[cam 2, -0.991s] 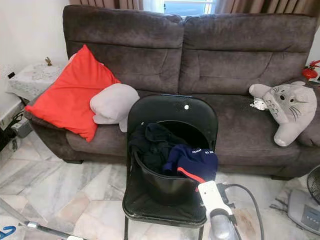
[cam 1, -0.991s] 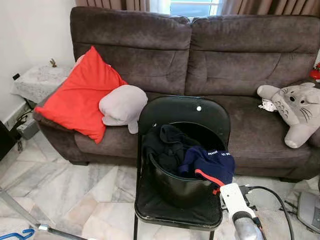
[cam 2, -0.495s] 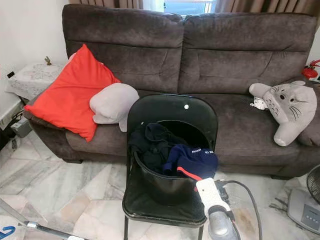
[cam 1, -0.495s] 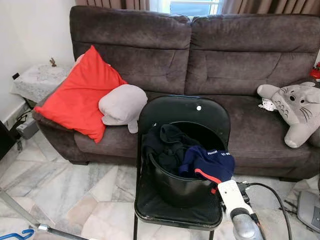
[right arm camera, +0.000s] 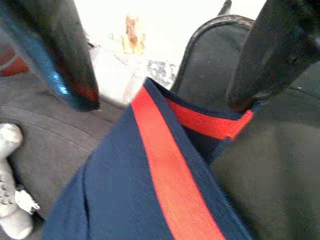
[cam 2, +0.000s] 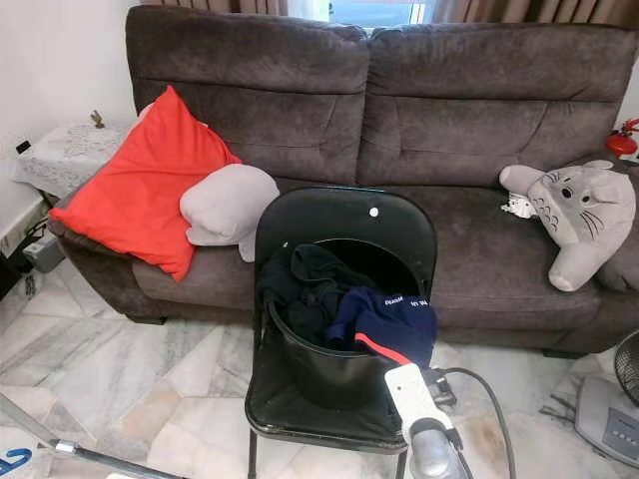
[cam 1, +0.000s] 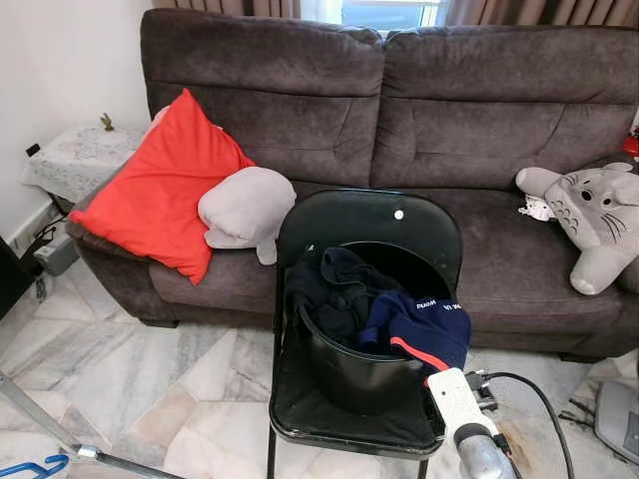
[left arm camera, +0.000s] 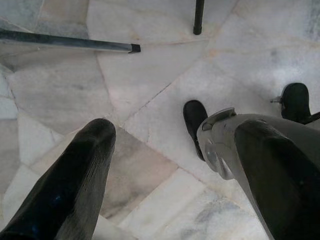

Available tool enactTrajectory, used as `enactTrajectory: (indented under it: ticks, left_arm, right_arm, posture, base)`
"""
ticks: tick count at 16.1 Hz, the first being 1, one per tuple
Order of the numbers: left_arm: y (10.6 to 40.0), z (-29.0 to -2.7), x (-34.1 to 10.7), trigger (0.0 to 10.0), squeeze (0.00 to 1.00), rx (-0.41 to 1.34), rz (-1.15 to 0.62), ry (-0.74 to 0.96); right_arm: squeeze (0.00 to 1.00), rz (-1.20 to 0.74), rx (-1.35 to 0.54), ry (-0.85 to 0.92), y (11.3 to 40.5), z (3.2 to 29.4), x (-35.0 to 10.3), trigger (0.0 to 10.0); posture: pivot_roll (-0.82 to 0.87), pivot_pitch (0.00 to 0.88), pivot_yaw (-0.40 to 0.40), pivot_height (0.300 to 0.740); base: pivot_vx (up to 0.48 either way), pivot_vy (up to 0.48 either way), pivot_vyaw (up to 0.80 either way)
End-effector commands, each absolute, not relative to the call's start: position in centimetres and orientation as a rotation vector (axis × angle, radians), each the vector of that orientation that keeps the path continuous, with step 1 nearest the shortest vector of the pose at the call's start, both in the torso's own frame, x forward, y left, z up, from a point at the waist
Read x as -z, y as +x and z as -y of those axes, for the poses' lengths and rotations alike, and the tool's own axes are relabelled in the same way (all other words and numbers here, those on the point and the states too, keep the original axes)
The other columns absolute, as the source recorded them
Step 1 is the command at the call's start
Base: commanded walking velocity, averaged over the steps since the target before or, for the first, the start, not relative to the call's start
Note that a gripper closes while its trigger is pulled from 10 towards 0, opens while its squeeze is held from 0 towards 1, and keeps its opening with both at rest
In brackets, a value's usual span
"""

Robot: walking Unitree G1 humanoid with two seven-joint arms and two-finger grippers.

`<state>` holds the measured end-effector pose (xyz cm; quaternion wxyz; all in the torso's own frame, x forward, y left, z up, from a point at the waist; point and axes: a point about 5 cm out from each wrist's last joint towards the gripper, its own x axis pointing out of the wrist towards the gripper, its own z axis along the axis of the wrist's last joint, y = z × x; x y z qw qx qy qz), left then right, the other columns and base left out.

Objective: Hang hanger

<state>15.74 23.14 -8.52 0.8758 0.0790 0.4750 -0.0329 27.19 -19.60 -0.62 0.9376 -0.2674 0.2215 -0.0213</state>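
While the blue plastic hanger (cam 1: 30, 467) lies far left on the floor, the right gripper (right arm camera: 165, 75) — fingers apart — hovers over the navy red-striped garment (right arm camera: 150, 190).

Low at my left, a thin blue hanger (cam 1: 30, 468), plastic by its look, shows just a short curved stretch of itself at the very edge of my head cameras' view. The rest is cut off, so its full shape and its hook cannot be made out. The visible part bends in a shallow arc down at the level of the pale marble floor (cam 1: 130, 369), just beside the lower end of a slanting grey metal pole (cam 1: 40, 417). Whether the hanger lies flat on the tiles or touches the pole cannot be told. No garment shows on the visible part.
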Motion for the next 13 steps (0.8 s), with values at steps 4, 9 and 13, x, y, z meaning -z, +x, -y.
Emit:
enactTrajectory:
  ticks: [4, 9, 13]
  left_arm:
    - [15.7, -20.2, 9.2, 10.0, 0.0, 0.106, -1.002, 0.158]
    - [16.2, -18.3, 9.3, 10.0, 0.0, 0.121, -0.995, 0.157]
    - [15.9, -17.6, 9.5, 10.0, 0.0, 0.126, -0.996, 0.157]
  right_arm:
    - [0.0, -0.463, 0.092, -0.564, 27.4, 20.7, 0.5, 10.0]
    - [0.0, -0.453, 0.093, -0.561, 28.0, 20.1, 0.3, 10.0]
    - [0.0, -0.463, 0.096, -0.579, 28.2, 20.3, 0.3, 10.0]
  posture:
    - [-0.04, 0.049, 0.017, 0.74]
    - [-0.04, 0.05, 0.018, 0.74]
    - [-0.03, 0.051, 0.02, 0.74]
  base:
    - [0.0, 0.0, 0.0]
    - [0.0, 0.0, 0.0]
    - [0.0, 0.0, 0.0]
